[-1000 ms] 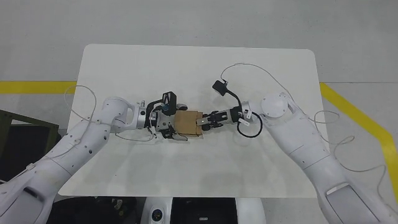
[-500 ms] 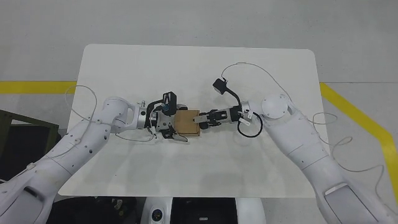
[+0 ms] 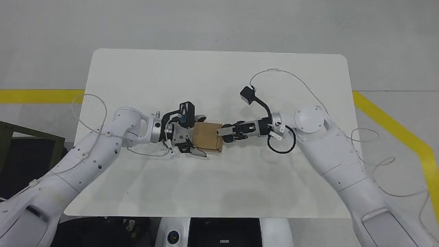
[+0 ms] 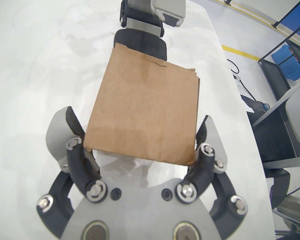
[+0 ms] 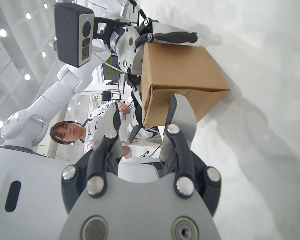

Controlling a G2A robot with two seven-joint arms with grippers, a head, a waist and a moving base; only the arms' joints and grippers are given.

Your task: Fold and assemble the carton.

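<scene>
carton: on the table, between both grippers.
left gripper: fingers open around the carton's sides (near end).
right gripper: fingers apart, one touching the carton's opposite end.

Top view straight down on table; wrist views close, opposite ends of shared carton.

Carton mid-table, between left pincer on one side and right pincer opposite
</scene>
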